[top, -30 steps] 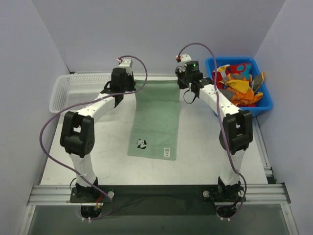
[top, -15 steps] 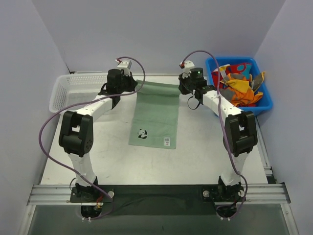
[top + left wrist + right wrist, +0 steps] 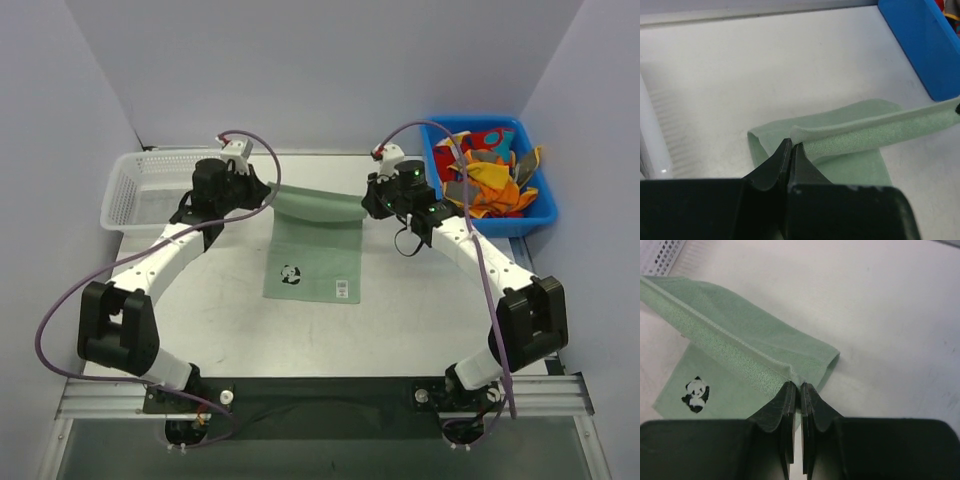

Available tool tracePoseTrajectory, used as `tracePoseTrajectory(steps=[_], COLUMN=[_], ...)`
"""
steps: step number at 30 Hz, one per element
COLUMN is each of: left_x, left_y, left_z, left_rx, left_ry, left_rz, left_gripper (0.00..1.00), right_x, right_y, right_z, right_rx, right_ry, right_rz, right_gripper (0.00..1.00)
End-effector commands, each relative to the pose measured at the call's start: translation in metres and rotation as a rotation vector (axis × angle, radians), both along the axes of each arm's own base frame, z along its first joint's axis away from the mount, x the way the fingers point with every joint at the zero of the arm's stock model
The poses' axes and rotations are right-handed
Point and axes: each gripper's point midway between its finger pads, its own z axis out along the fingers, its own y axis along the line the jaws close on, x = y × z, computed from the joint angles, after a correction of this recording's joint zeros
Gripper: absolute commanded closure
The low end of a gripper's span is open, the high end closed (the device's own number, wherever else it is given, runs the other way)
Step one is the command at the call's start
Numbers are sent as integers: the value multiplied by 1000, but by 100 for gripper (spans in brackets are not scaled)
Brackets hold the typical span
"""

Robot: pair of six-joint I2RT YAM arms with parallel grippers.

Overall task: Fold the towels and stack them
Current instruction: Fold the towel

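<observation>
The green towel (image 3: 318, 265) lies mid-tabletop (image 3: 420, 320), its far edge raised off the surface, with the left gripper (image 3: 791, 147) and right gripper (image 3: 795, 386) each clamped on a far corner. It looks like light, limp cloth, sagging between the two holds. The hemmed corners seem the best places to grip, with the edge drawn taut, since a thin pinch could slip.

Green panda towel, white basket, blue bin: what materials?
Green panda towel: soft, matte, terry-like cloth; it shows a nubby pile and sags limply where lifted.
White basket: likely rigid plastic, with walls a mesh of small holes.
Blue bin: likely moulded plastic, with smooth, even-coloured walls.
</observation>
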Motion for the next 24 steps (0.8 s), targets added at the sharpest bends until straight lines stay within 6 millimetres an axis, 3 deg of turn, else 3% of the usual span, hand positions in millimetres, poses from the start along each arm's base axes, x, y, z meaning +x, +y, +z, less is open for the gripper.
tracePoseTrajectory(steps=[1, 3, 4, 6, 7, 12, 16, 21, 24], left_x=[-42, -62, -78, -93, -105, -123, -128, -142, -144], left_y=[11, 8, 10, 10, 13, 13, 8, -7, -13], left_z=[-47, -61, -85, -101, -121, -156, -180, -202, -205], left_rx=[-14, -39, -45, -51, -36, -26, 11, -7, -47], left_ry=[215, 268, 338, 387, 433, 534, 599, 694, 704], left_rz=[11, -1, 11, 31, 47, 88, 99, 105, 130], left_gripper=[100, 100, 100, 100, 100, 100, 100, 100, 100], right_x=[-43, -56, -64, -77, -83, -106, -109, -96, -88], right_y=[0, 2, 5, 3, 5, 12, 13, -20, -34], right_z=[-38, -52, -61, -89, -98, -148, -174, -198, -197], right_rx=[5, 20, 33, 29, 46, 83, 102, 53, 17], right_ry=[164, 213, 250, 334, 378, 590, 703, 737, 725], right_rz=[-22, -15, -22, -38, -40, -50, -72, -184, -204], right_gripper=[100, 100, 100, 100, 100, 100, 100, 100, 100])
